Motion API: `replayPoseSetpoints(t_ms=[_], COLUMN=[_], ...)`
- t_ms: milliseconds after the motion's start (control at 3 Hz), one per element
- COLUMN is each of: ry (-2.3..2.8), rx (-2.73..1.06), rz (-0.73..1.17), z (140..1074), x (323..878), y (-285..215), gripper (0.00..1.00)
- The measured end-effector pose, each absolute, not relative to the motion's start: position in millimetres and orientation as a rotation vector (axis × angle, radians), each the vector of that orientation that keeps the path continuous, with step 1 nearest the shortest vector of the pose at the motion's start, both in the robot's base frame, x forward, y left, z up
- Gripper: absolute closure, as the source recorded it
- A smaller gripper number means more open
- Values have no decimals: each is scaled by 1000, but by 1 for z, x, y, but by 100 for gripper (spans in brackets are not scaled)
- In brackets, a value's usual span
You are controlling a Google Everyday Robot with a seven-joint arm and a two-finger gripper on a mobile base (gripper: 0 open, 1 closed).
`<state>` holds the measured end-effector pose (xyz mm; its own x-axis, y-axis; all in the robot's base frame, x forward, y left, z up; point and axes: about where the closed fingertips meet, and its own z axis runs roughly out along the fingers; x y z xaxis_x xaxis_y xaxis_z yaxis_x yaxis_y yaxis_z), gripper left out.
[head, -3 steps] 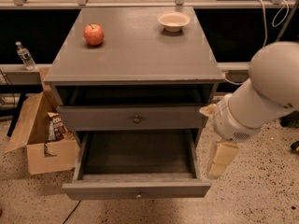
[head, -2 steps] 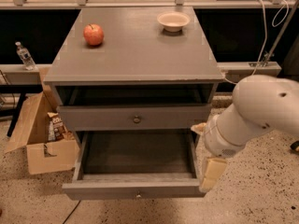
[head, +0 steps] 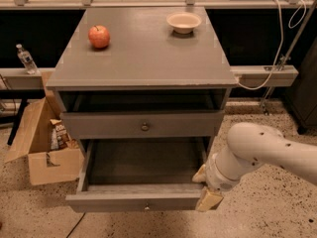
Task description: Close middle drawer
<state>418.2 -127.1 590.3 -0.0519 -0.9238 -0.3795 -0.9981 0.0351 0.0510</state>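
Down at the lower right of the frame, the white arm (head: pixel 265 150) reaches in from the edge and puts the gripper (head: pixel 204 188) right at the front right corner of the middle drawer (head: pixel 131 201). The claw is spread: one tan finger (head: pixel 210 201) sits on the outer side of the drawer's front panel, the other is just behind that panel, on the inner side. Whether they press on the wood, I cannot tell.

That middle drawer is pulled far out across the bottom centre of the frame, its grey inside showing bare and a tiny pale knob (head: pixel 146 207) at the middle of its front. Above it, the drawer with the dark knob (head: pixel 144 127) stands a little way out from the cabinet (head: pixel 148 63).

Up on the cabinet's flat top, a red apple (head: pixel 99 36) sits at upper left and a pale bowl (head: pixel 184 22) at upper right, well apart. At far left, an open cardboard box (head: pixel 37 150) rests on the speckled floor, with a clear bottle (head: pixel 25 58) on the ledge above it.
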Motion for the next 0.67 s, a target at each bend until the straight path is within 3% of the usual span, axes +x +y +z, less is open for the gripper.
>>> replayPoseSetpoints(t_ms=[667], ry=[2072], rx=[-1978], rz=[458], z=[586], x=[417], y=[-126], gripper=[90])
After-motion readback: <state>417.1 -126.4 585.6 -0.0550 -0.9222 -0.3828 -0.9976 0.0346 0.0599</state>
